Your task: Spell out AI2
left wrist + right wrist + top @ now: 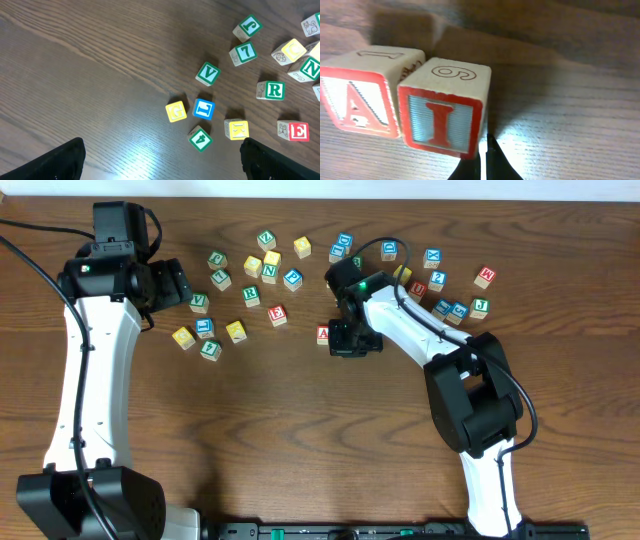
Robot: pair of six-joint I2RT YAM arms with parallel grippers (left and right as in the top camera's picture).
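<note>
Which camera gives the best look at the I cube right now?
Right wrist: the I cube shows large, red letter facing the camera, beside the A cube. Overhead, the right gripper covers it, so only the A cube shows. The left wrist view does not show it.

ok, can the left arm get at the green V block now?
Probably yes: the left gripper is open close by, and the V block stands clear of its neighbours.

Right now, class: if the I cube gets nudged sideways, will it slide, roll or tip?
The I cube probably slides, not rolls: flat faces, resting square on the table. It looks like stiff wood, unlikely to deform. Pushed towards the A cube close beside it, it may shove that along.
</note>
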